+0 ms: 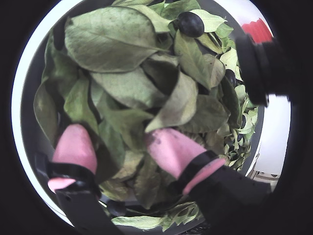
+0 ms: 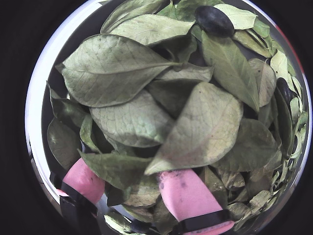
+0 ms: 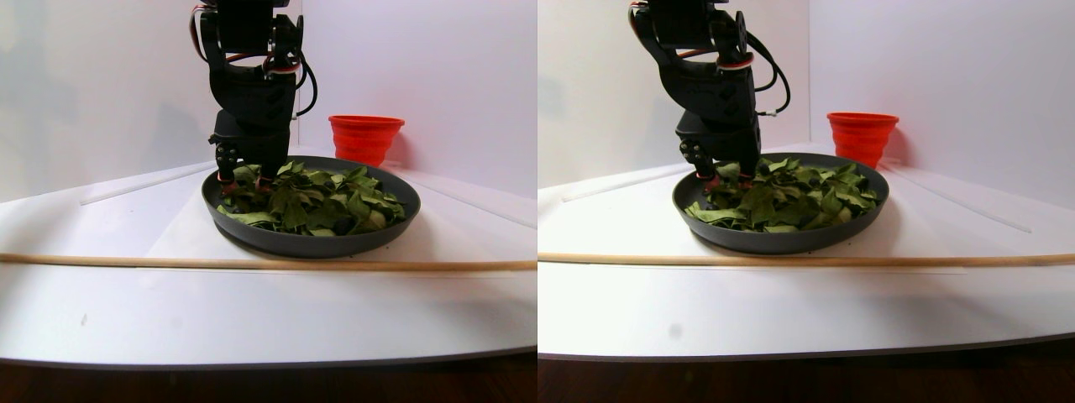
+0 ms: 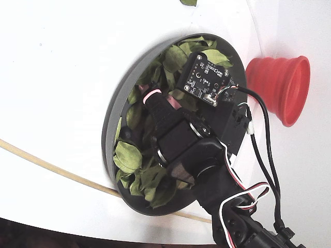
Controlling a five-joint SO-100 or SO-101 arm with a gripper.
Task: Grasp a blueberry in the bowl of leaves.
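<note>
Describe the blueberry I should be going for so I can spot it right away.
Start at the dark-grey bowl heaped with green leaves. In both wrist views, look to the far side of the heap, opposite the pink fingertips of the gripper. The blueberry lies there on top: one smooth, dark, rounded thing among flat, veined green leaves.
</note>
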